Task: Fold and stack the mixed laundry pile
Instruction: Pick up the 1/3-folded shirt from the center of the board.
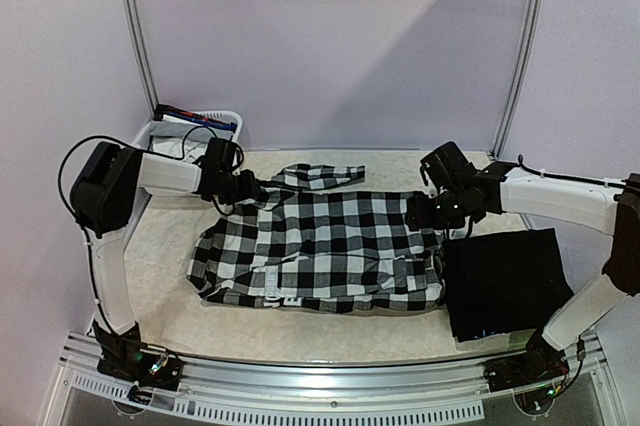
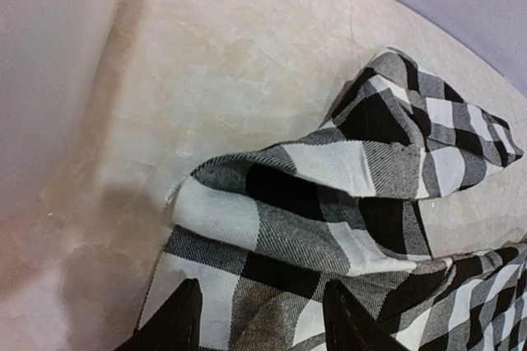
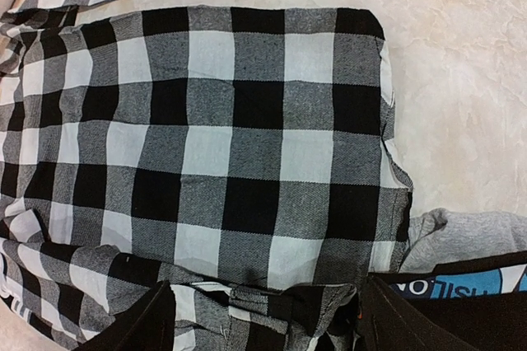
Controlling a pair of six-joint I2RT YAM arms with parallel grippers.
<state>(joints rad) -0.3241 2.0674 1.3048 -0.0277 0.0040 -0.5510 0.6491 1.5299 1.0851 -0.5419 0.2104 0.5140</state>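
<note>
The black-and-white checkered shirt (image 1: 320, 246) lies spread flat on the table's middle, one sleeve (image 1: 320, 176) folded over at the back. My left gripper (image 1: 243, 189) is at the shirt's back left corner; in the left wrist view (image 2: 263, 322) its jaws stand open over bunched checkered cloth (image 2: 329, 194). My right gripper (image 1: 425, 211) is at the shirt's right edge; in the right wrist view (image 3: 268, 322) its jaws stand wide open over the shirt's hem (image 3: 247, 161). A folded black piece (image 1: 505, 281) lies at the right.
A white plastic basket (image 1: 228, 118) stands at the back left, behind the left arm. A grey garment (image 3: 473, 231) and a black piece with blue and white print (image 3: 453, 281) lie beside the shirt's right edge. Bare table (image 1: 400, 161) lies behind the shirt.
</note>
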